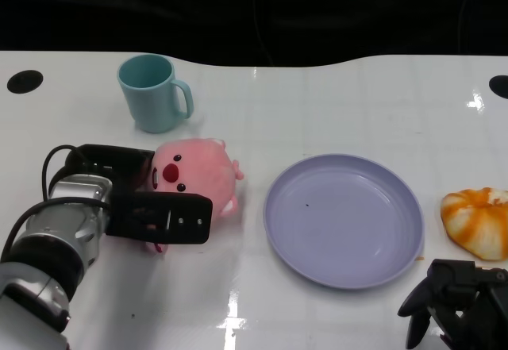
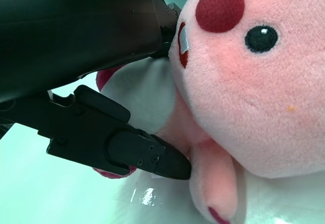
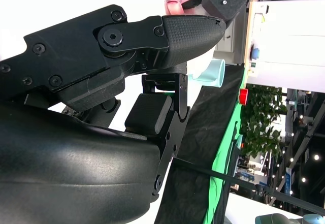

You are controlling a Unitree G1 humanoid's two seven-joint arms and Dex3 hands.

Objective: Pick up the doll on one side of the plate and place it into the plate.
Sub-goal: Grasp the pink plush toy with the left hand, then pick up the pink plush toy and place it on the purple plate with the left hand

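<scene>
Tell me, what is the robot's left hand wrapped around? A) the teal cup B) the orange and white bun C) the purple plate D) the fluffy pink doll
D: the left hand has its black fingers on both sides of the fluffy pink plush doll, which lies on the white table left of the round purple plate; the wrist view shows fingers against the doll too.

Orange bun (image 1: 479, 221) cut by edge (right); right hand (image 1: 456, 298) too.
</scene>
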